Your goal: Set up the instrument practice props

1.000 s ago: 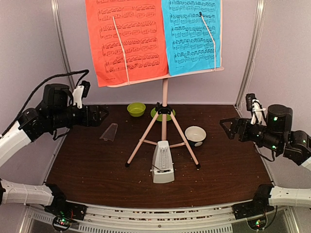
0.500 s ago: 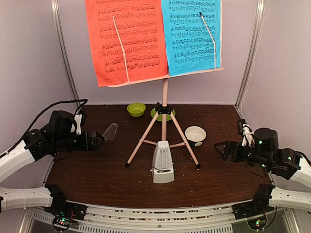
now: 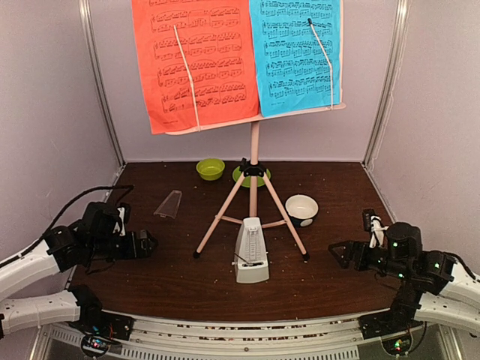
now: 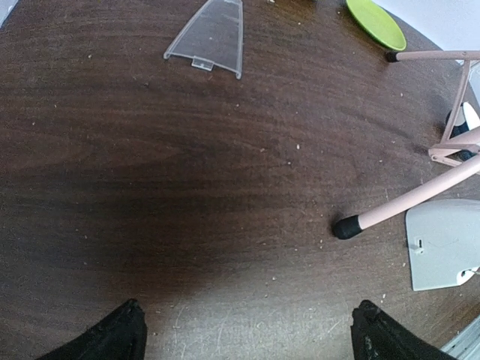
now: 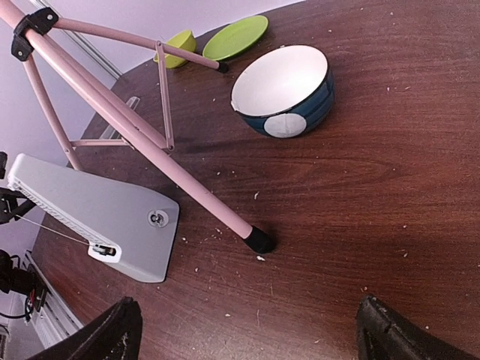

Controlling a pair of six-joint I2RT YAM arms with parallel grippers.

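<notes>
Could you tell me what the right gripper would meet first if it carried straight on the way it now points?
Probably the black-capped foot of the music stand, centred ahead of the right gripper; the metronome stands beyond it. Height is hard to judge.

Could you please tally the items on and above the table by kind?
Music stand: 1
Music sheets: 2, red sheet and blue sheet
Metronome: 1
Bowls: 2, green bowl and white bowl
Green plate: 1
Clear plastic cover: 1
Total: 8
</notes>
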